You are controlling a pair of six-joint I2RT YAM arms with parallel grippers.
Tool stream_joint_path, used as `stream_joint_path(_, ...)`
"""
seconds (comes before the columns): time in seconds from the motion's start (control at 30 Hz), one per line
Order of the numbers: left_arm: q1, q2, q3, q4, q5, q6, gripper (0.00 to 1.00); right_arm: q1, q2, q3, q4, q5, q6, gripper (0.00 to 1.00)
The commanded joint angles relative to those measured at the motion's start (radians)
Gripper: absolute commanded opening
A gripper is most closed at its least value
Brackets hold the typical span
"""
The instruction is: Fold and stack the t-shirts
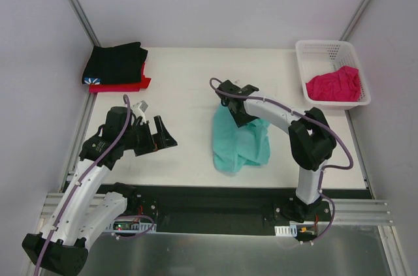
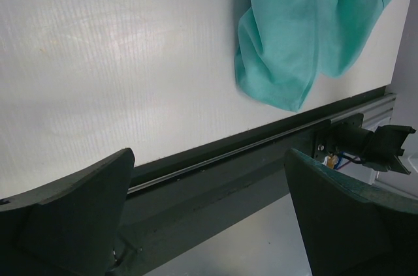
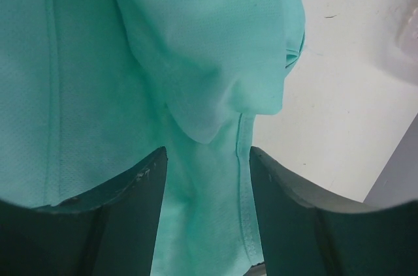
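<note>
White basket (image 1: 321, 51) at far right holds the magenta t-shirt (image 1: 334, 85). Teal t-shirt (image 1: 239, 147) lies crumpled mid-table (image 1: 183, 80) under the right gripper (image 1: 234, 107), whose jaws are partly apart with teal cloth between them; grip unclear. Left gripper (image 1: 163, 136) is wide open and empty. Black t-shirt (image 1: 117, 62) sits folded on the red t-shirt (image 1: 127, 85) in the far-left corner.

Red t-shirt (image 1: 130, 86): mostly hidden under black t-shirt (image 1: 117, 62).
Teal t-shirt (image 1: 241, 149): far edge hidden beneath right end effector (image 1: 236, 114); grip on it indeterminable.

stacked t-shirts (image 1: 116, 67) far left on table (image 1: 183, 80), loose t-shirt (image 1: 240, 149) centre, another t-shirt (image 1: 334, 85) in basket (image 1: 324, 46) far right
</note>
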Motion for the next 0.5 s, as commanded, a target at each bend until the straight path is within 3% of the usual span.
stream_joint_path(0.0, -0.014, 0.006, 0.007, 0.026, -0.008, -0.015, 0.99, 0.009, 0.025, 0.012, -0.034, 0.008, 0.025, 0.56)
stream_joint_path(0.33, -0.015, -0.007, 0.009, 0.026, -0.004, -0.014, 0.99, -0.014, 0.152, 0.073, -0.025, 0.132, -0.027, 0.52)
stream_joint_path(0.43, -0.015, -0.008, 0.012, 0.024, -0.002, -0.014, 0.99, -0.036, 0.177, 0.119, -0.019, 0.181, -0.043, 0.23)
stream_joint_path(0.47, -0.015, -0.007, 0.015, 0.026, -0.004, -0.015, 0.99, -0.039, 0.177, 0.134, -0.022, 0.193, -0.047, 0.07)
